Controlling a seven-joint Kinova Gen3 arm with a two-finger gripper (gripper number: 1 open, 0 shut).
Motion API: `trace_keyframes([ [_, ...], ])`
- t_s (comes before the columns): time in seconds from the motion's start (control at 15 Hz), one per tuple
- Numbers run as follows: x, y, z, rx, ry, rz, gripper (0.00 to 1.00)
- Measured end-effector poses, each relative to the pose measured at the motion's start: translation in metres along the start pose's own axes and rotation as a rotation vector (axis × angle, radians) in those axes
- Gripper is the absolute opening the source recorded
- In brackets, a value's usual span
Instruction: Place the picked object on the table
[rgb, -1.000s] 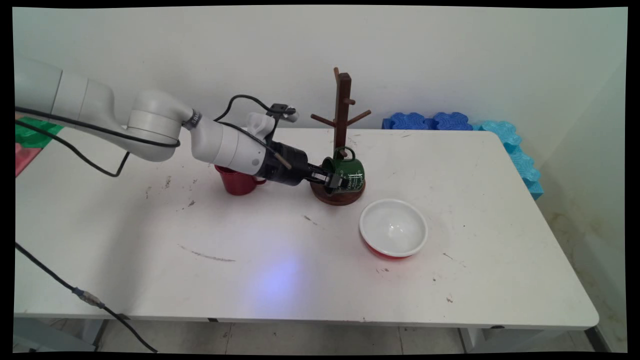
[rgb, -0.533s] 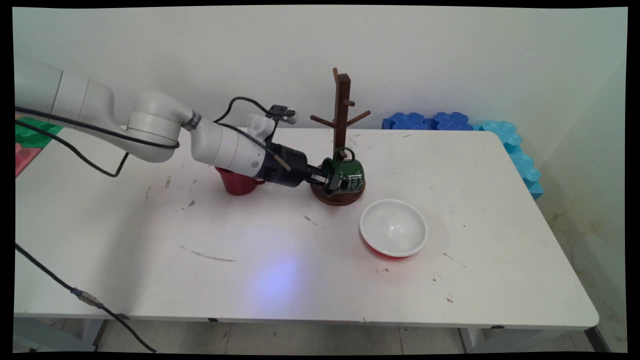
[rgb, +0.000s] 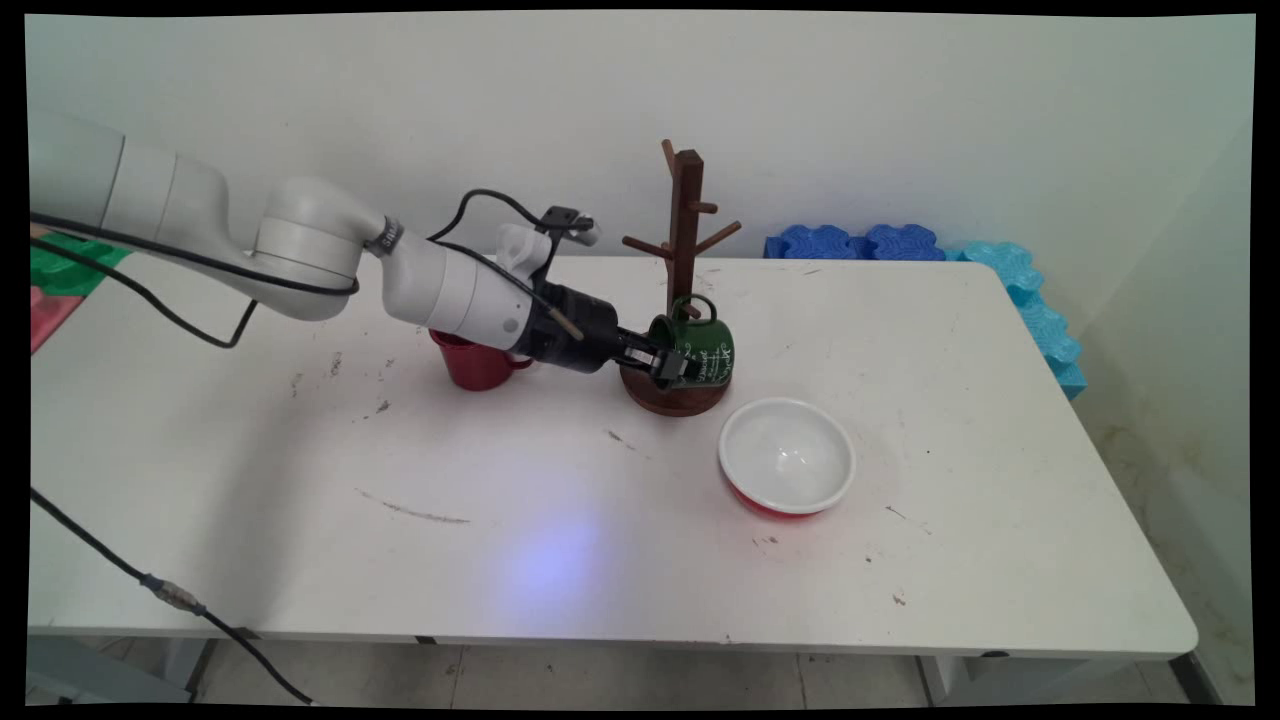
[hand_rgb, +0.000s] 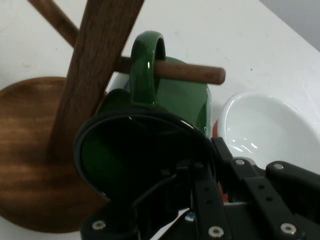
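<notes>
The claw (rgb: 672, 366) is clamped on the rim of the green mug (rgb: 700, 345), one finger inside the mouth and one outside as far as I can tell from the hand view. The mug lies on its side, mouth facing back at the claw, long axis pretty much in line with the claw. Its handle (hand_rgb: 145, 60) is looped over a low peg (hand_rgb: 187, 73) of the wooden mug tree (rgb: 684, 230), right beyond the claw, with the tree's round base (rgb: 672, 393) underneath. Past the mug on the counter (rgb: 400, 560) sits a white bowl (rgb: 787, 455); a red cup (rgb: 474, 362) is behind the claw, under the wrist. Versus a second ago, the mug has shifted slightly further along the peg.
</notes>
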Motion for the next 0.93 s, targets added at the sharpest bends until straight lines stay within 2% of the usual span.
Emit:
trace_keyframes([
  [0.93,0.0111,0.0068,-0.0081,-0.016,0.012,0.032,0.00],
])
